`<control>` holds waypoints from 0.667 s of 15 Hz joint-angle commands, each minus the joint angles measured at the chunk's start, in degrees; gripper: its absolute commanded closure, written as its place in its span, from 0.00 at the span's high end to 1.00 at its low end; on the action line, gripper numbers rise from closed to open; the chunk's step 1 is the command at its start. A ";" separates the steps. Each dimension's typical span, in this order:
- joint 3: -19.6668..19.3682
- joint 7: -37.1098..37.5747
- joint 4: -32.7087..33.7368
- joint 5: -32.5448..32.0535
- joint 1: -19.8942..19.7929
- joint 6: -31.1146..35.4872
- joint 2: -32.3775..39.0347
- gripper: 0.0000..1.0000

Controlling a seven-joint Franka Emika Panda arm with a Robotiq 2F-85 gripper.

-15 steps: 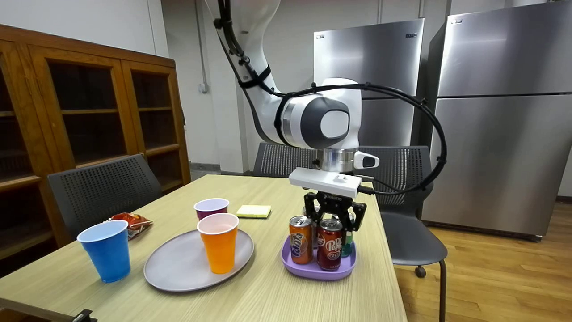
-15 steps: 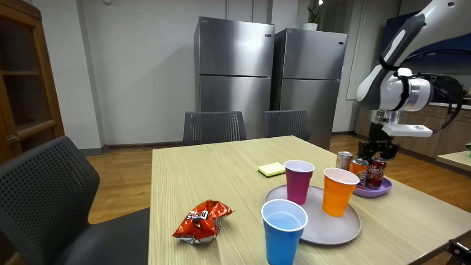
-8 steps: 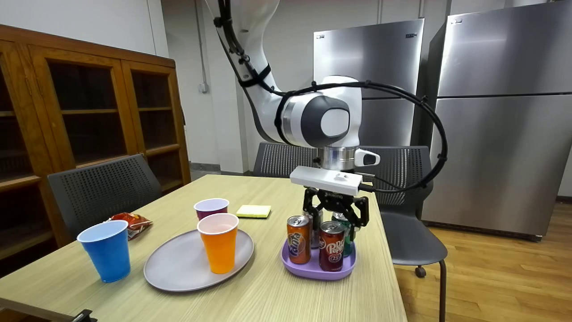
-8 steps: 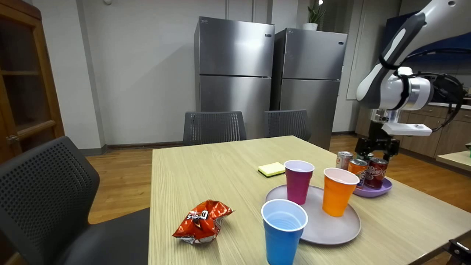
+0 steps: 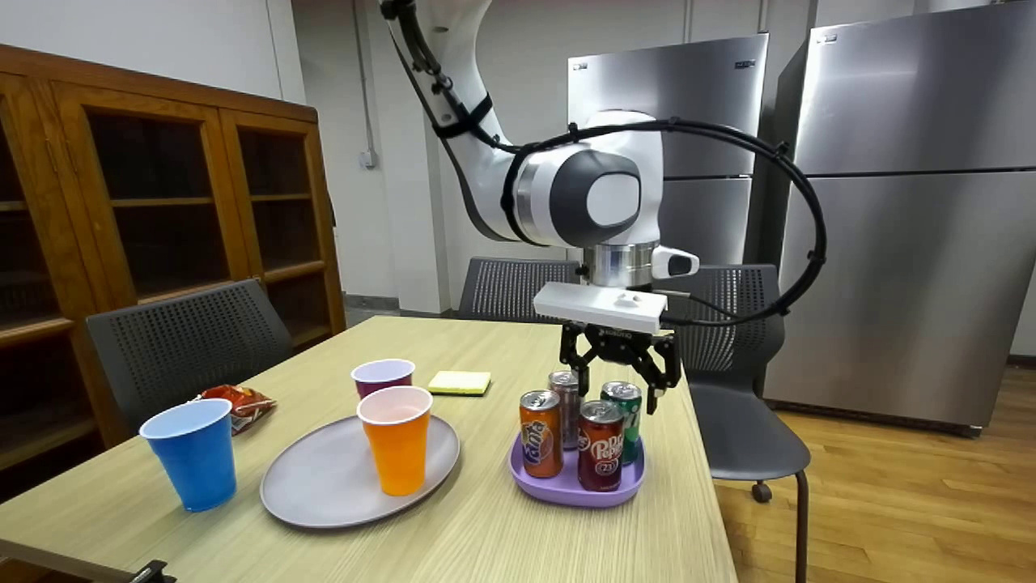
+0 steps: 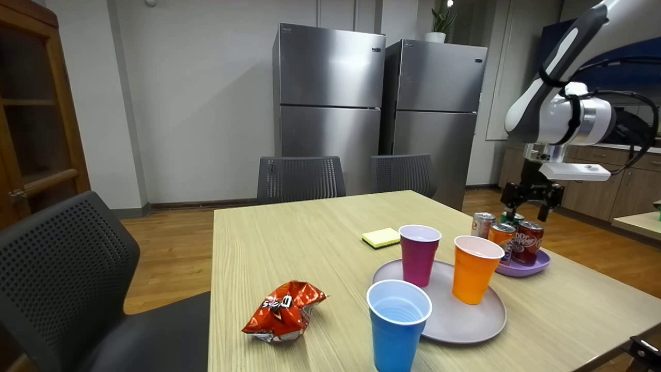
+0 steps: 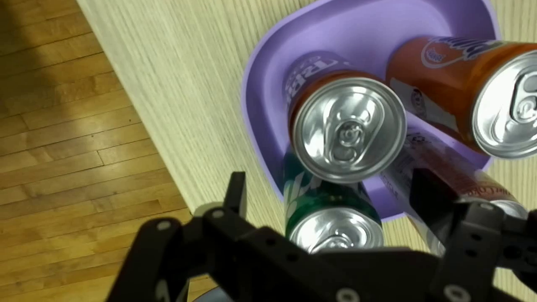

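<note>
My gripper [image 5: 617, 398] stands open above several soda cans, nothing between its fingers. In the wrist view the green can [image 7: 327, 193] lies below the gap between the jaws. One finger [image 7: 238, 188] is out past the tray's edge; the opposite one overlaps the silver-and-red Diet Coke can [image 7: 457, 174], and I cannot tell whether they touch. A dark red Dr Pepper can [image 5: 600, 453] is in front of the green one, and an orange Fanta can [image 5: 541, 441] is to its left. All stand upright on a purple tray [image 5: 558, 490], seen in both exterior views.
A grey plate [image 5: 324, 478] holds an orange cup [image 5: 396, 445] and a maroon cup [image 6: 417, 263]. Nearby are a blue cup [image 5: 190, 461], a red chip bag [image 6: 286, 310] and a yellow sponge [image 5: 459, 382]. Chairs [image 5: 728, 348] border the table, whose edge runs close beside the tray.
The gripper has risen off the cans and its jaws have spread wider. The cans have stayed on the tray, with the Fanta and Dr Pepper cans shifting slightly.
</note>
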 commanded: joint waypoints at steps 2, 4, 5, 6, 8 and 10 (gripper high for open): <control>0.79 -1.58 -4.40 0.81 -0.49 0.66 -6.57 1.00; 0.44 -1.04 -5.66 0.34 0.35 0.45 -8.83 1.00; 0.26 -0.78 -6.54 0.04 0.84 0.43 -10.15 1.00; 0.18 -0.75 -7.28 -0.14 1.30 0.11 -11.44 1.00; 0.14 -0.75 -9.02 -0.42 2.44 -0.32 -14.26 1.00; 0.03 -0.31 -11.15 -1.02 4.12 -0.29 -17.36 1.00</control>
